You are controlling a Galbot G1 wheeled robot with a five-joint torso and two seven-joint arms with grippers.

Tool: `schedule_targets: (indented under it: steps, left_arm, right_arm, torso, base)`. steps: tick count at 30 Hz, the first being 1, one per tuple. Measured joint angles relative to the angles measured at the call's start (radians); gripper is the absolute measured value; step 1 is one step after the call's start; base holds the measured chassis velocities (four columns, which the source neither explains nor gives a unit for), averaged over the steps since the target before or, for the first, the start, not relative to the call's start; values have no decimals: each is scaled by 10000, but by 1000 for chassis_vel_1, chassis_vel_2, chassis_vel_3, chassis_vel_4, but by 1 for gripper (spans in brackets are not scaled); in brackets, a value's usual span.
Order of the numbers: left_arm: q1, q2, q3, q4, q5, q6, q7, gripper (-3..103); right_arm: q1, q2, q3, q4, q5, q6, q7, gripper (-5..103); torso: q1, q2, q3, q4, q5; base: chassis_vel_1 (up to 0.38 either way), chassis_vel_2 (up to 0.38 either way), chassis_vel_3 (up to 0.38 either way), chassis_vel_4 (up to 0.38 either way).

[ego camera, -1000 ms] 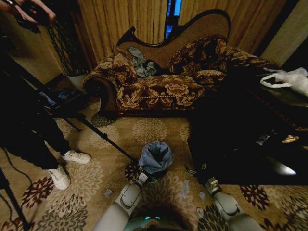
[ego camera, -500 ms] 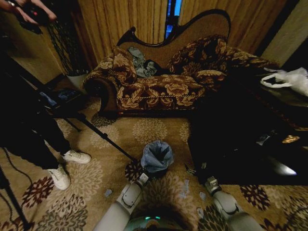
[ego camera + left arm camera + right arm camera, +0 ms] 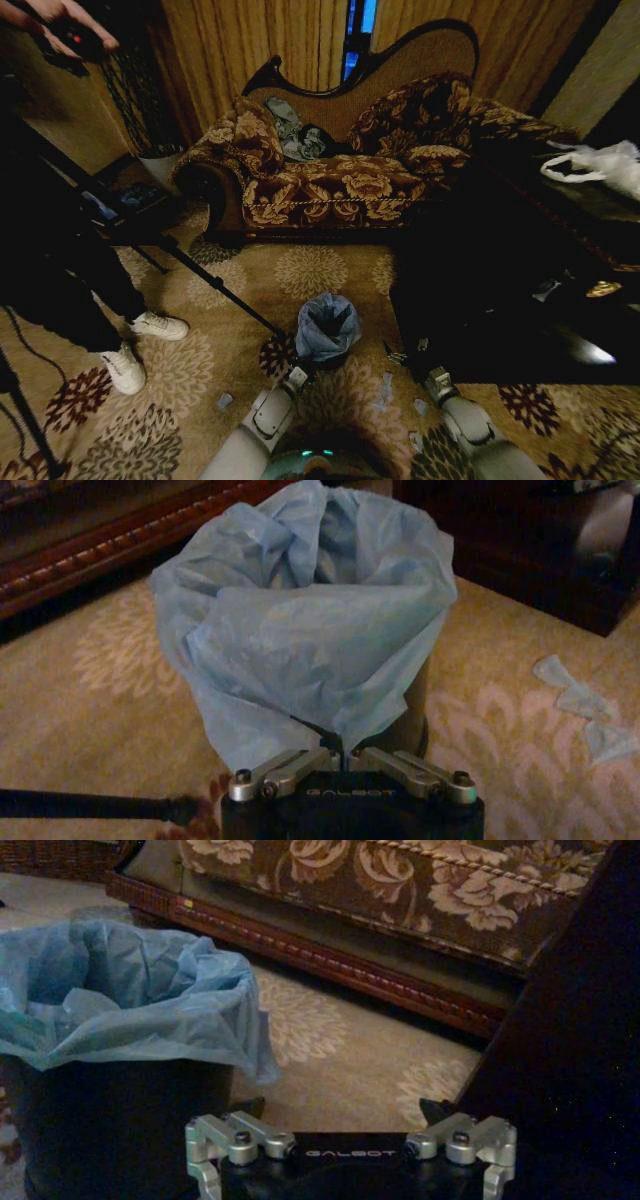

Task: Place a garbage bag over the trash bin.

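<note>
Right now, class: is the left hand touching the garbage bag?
Touching. The left wrist view shows the left hand shut on the garbage bag hem, pinched between its fingertips.

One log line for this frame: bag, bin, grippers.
garbage bag: draped over trash bin | left gripper: shut on bag's hem | right gripper: open, beside bin

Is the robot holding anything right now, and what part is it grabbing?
Yes. The left gripper pinches the bottom edge of the garbage bag draped over the trash bin. The right gripper is open, holding nothing.
</note>
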Motion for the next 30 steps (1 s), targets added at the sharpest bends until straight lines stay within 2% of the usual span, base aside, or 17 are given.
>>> schedule_targets:
  steps: [20,30]
  left_arm:
    - [-601,-409,-360,2118,-55,-955,-413,0]
    - [-654,-467,-408,2339,-318,-1166,-662,-2]
  right_arm:
    - [-219,-142,141,109,58,35,13,100]
    - [-235,-145,103,173,70,19,28,100]
  torso:
    - [0,0,0,1,0]
    - [0,0,0,1,0]
  base:
    - [0,0,0,0]
    - [0,0,0,0]
